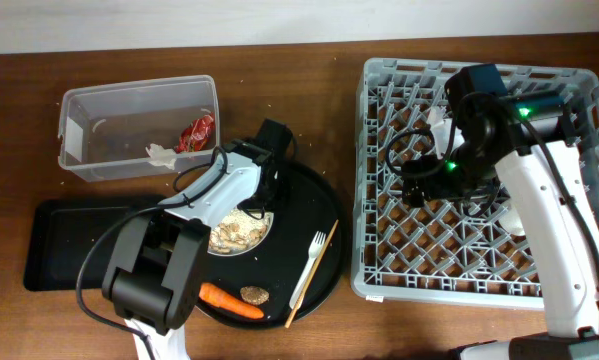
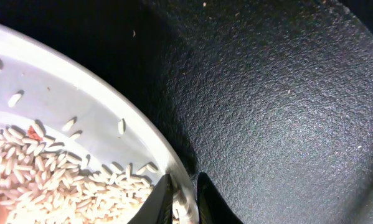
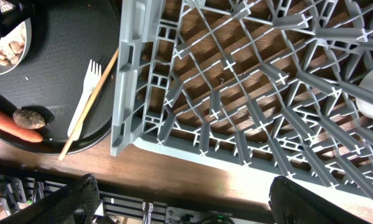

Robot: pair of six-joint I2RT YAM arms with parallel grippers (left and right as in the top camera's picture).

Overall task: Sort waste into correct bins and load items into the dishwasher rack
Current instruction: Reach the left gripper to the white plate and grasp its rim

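Rim of plate (image 2: 74, 109) in clenched left pincer (image 2: 185, 202) (right pincer (image 3: 192, 202) agape above rack (image 3: 127, 93) edge)

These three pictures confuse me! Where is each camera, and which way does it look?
Overhead: above the table, facing down; both arms show.
Left wrist: on its arm, facing the white plate; left gripper pinches its rim.
Right wrist: over the dishwasher rack, facing down; open right gripper shows.
Overhead, right wrist share: fork, carrot.

Your left gripper (image 2: 187, 198) is pinched onto the white plate (image 2: 68, 93) rim (fingers nearly touching), its arm bent low. Your right gripper (image 3: 183, 186) hangs with fingers spread wide, facing downward.
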